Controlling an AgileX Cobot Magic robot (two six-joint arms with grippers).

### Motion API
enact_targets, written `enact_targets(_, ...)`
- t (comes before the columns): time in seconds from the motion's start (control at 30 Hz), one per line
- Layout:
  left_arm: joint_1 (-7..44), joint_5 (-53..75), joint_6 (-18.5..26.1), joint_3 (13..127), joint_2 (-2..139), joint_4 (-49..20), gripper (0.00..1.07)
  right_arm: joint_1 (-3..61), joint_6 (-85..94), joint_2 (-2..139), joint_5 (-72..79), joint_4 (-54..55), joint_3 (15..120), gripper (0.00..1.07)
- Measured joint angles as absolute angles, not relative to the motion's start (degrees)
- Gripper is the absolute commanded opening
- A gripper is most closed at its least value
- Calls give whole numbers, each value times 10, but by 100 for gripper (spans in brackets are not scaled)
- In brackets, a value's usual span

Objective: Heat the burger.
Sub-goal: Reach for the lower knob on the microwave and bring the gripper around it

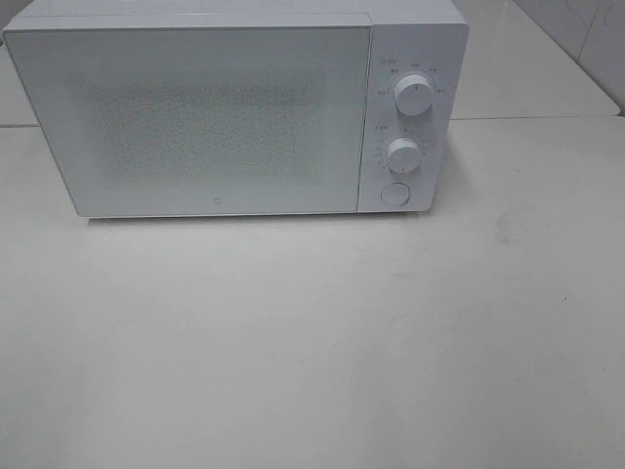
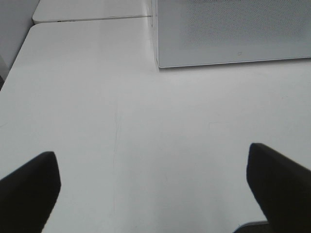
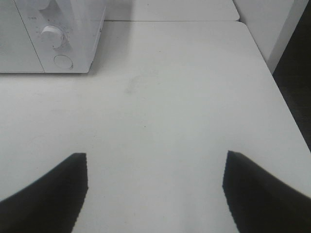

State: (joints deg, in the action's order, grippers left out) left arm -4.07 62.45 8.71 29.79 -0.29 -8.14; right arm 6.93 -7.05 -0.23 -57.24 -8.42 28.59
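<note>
1. Two grippers were mine, and both hung slack with nothing in them: the left gripper (image 2: 150, 150) had its jaws spread wide over bare table (image 1: 312, 342), and so did the right gripper (image 3: 155, 154).
2. The burger showed in none of my views. I could not tell whether it sat behind the door (image 1: 195, 122), whose speckled panel hid the inside.
3. The white microwave (image 1: 234, 29) stood at 12 o'clock on the table with its door shut. On its panel the upper knob (image 1: 414, 97) sat at 12 o'clock, the lower knob (image 1: 401, 154) under it, and the round button (image 1: 395, 193) at 6 o'clock.
4. I judged a burger to be light, soft and loosely stacked, so it would squash or slide apart under a hard pinch. I meant to take it low across the bun's sides, gently and level.
</note>
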Motion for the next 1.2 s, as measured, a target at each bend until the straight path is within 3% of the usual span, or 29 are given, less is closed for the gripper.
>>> enact_targets(0.93,-41,625,87,298,-3,-81,98,69,-70,-2,-570,-84,303,75)
enact_targets(1.2,-41,625,87,298,-3,-81,98,69,-70,64,-516,-85,328,75)
